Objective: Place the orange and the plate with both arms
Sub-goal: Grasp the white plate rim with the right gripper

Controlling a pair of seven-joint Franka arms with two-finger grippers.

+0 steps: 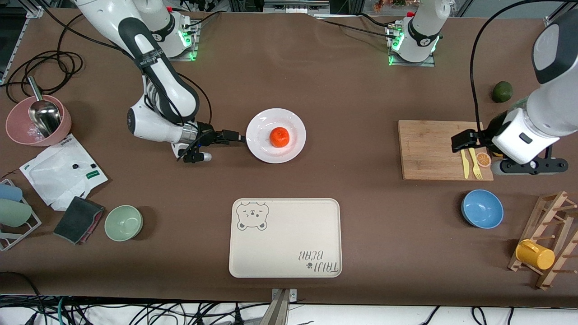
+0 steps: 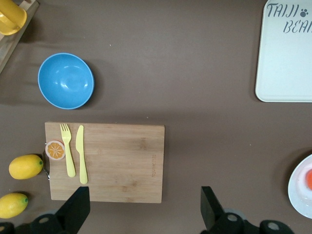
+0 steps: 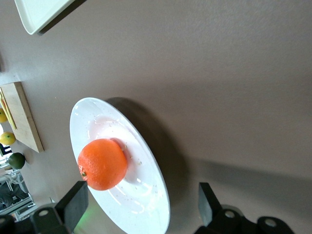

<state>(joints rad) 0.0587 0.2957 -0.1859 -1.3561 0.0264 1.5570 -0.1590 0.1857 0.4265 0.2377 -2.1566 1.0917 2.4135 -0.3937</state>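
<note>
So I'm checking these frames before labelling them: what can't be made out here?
- Lemons: hidden in the front view by the left arm; only the left wrist view shows them.
- Plate: cut off by the left wrist view's edge, as is the orange.
- Pink bowl: contents under the metal scoop too small to tell in the front view.
- Cup rack: cut off by the front view's edge.

The orange (image 1: 280,136), small, round and bright orange-red (whole, unpeeled), sits in the middle of the plate (image 1: 262,151). This glossy white plate lies flat on the table, just beside the right hand's (image 1: 235,137) open fingertips.
</note>
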